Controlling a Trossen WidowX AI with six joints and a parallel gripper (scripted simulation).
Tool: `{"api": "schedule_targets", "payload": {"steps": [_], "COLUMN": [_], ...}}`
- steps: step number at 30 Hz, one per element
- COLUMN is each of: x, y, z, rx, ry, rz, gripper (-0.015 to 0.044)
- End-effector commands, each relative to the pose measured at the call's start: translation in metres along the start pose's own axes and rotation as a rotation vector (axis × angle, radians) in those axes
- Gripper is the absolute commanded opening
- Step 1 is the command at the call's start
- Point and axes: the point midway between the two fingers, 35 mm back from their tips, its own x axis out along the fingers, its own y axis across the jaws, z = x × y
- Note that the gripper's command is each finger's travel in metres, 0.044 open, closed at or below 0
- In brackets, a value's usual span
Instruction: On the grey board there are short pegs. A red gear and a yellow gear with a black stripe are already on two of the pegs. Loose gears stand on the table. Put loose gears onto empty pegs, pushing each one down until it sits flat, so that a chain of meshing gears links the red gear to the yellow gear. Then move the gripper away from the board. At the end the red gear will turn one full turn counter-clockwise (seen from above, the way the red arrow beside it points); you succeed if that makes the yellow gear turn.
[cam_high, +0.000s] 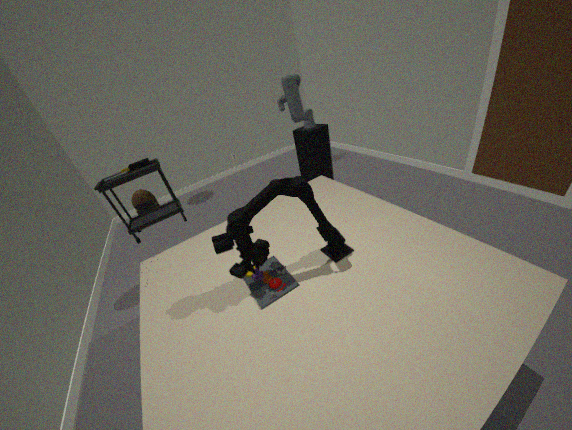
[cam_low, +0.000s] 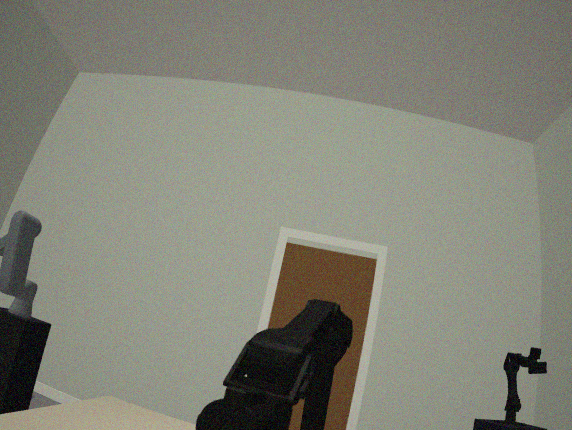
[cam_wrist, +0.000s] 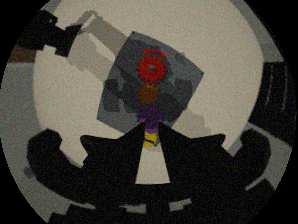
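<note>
The grey board (cam_high: 265, 301) (cam_wrist: 111, 116) lies on the table. The red gear (cam_high: 275, 283) (cam_wrist: 150, 72) sits on it beside the red arrow (cam_wrist: 156, 52). An orange gear (cam_high: 267, 276) (cam_wrist: 148, 93) is on the board right beside the red gear. My gripper (cam_wrist: 150, 124) is shut on a purple gear (cam_high: 257, 275) (cam_wrist: 150, 116), over the board between the orange gear and the yellow gear. The yellow gear (cam_high: 249, 273) (cam_wrist: 150, 140) with its black stripe is partly hidden by the fingers. Whether the purple gear touches a peg is hidden. The exterior view shows the arm.
The pale table (cam_high: 380, 320) surrounds the board. The arm's base (cam_high: 337, 251) stands on the table beyond the board in the top view. Dark shadows of the arm and gripper fall across the board. A shelf rack (cam_high: 157, 218) and a black pedestal (cam_high: 314, 152) stand off the table.
</note>
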Motion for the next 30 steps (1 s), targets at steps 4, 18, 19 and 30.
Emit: {"api": "schedule_targets", "payload": {"steps": [4,18,19,30], "x": [0.0012,0.0035,0.0037,0.0059], "y": [0.0009,0.0000,0.0000,0.0014], "z": [0.0006,-0.0001,0.0000,0.0002], "rx": [-0.149,-0.148,-0.132,0.110], "ry": [-0.001,-0.001,-0.001,-0.001], "rz": [0.002,0.002,0.002,0.002], "gripper": [0.0000,0.0000,0.0000,0.0000]}}
